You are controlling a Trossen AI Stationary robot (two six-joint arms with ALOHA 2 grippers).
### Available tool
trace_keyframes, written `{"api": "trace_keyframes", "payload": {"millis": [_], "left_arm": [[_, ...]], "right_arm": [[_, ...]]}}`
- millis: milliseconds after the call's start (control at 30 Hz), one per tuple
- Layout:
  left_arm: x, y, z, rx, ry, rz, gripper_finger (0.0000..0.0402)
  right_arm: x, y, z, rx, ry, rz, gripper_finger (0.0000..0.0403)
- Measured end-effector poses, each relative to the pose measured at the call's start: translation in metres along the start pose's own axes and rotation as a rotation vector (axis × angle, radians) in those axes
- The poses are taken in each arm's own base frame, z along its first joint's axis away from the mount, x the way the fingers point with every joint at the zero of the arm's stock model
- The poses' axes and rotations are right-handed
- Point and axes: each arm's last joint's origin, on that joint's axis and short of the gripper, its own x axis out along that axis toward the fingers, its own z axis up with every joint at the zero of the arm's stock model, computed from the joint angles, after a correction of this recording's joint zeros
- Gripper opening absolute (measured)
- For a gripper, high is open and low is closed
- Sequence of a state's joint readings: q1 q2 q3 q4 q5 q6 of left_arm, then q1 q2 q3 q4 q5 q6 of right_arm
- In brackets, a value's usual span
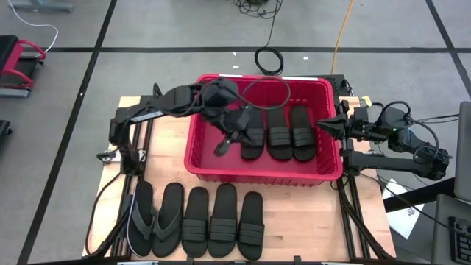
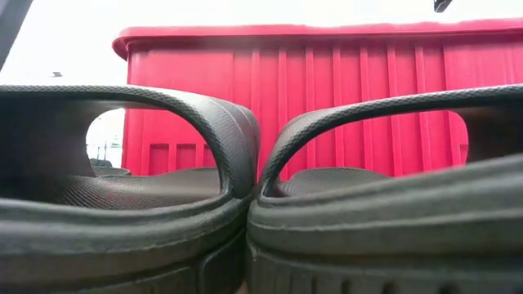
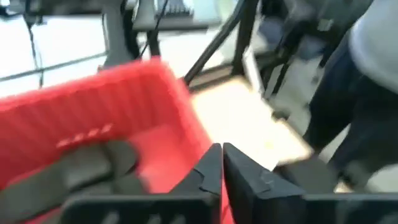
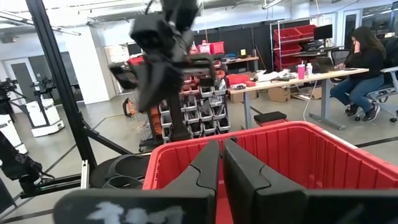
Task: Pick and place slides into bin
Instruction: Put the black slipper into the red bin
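The red bin (image 1: 206,158) stands at the middle of the table's far half. Three black slides lie side by side on its floor (image 1: 252,136) (image 1: 278,132) (image 1: 302,131). My left gripper (image 1: 221,149) hangs shut over the bin's left half, just left of those slides, with nothing between its fingers (image 3: 222,163). My right gripper (image 1: 322,124) waits shut at the bin's right rim (image 4: 222,158). Near the front edge lie two flip-flops (image 1: 154,219) and three banded slides (image 1: 223,219) in a row, soles down. Two of these fill the low view (image 2: 122,204) (image 2: 384,204).
Bare wood (image 1: 360,213) shows right of the row, and the bin's left end (image 1: 206,136) holds no sandal. Arm frames stand at both table sides. A cable coil (image 1: 268,59) lies on the floor behind. A person (image 4: 367,56) sits at a desk far off.
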State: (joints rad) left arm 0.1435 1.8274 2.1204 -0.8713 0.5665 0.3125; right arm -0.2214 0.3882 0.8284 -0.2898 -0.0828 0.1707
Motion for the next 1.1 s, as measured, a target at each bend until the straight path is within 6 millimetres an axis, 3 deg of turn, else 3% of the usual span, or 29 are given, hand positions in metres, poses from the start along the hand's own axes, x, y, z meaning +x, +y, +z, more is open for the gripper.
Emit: {"api": "trace_keyframes", "payload": {"millis": [167,267,400,500,600,800,900,1100], "left_arm": [[0.015,-0.036,0.025,-0.005,-0.138,-0.122,0.0006],[0.039,-0.050,0.028,-0.029,-0.190,-0.172,0.0003],[0.086,-0.054,-0.002,-0.201,-0.200,-0.144,0.0001],[0.108,-0.070,-0.025,-0.282,-0.265,-0.149,0.0000],[0.108,-0.089,-0.043,-0.332,-0.345,-0.148,0.0000],[0.090,-0.098,-0.086,-0.528,-0.320,-0.152,0.0000],[0.082,-0.101,-0.097,-0.588,-0.264,-0.239,0.0000],[0.088,-0.112,-0.109,-0.542,-0.149,-0.393,0.0000]], "right_arm": [[0.000,0.001,0.000,-0.004,0.007,0.039,0.0013],[0.000,0.003,0.000,-0.027,0.016,0.098,0.0013],[0.000,0.004,-0.001,-0.034,0.020,0.130,0.0013],[0.000,0.004,-0.001,-0.051,0.019,0.130,0.0013],[0.000,0.004,-0.001,-0.059,0.018,0.131,0.0013],[0.000,0.004,-0.001,-0.059,0.018,0.130,0.0013],[0.000,0.004,-0.001,-0.060,0.019,0.129,0.0013],[0.000,0.002,0.000,-0.060,0.009,0.060,0.0013]]}}
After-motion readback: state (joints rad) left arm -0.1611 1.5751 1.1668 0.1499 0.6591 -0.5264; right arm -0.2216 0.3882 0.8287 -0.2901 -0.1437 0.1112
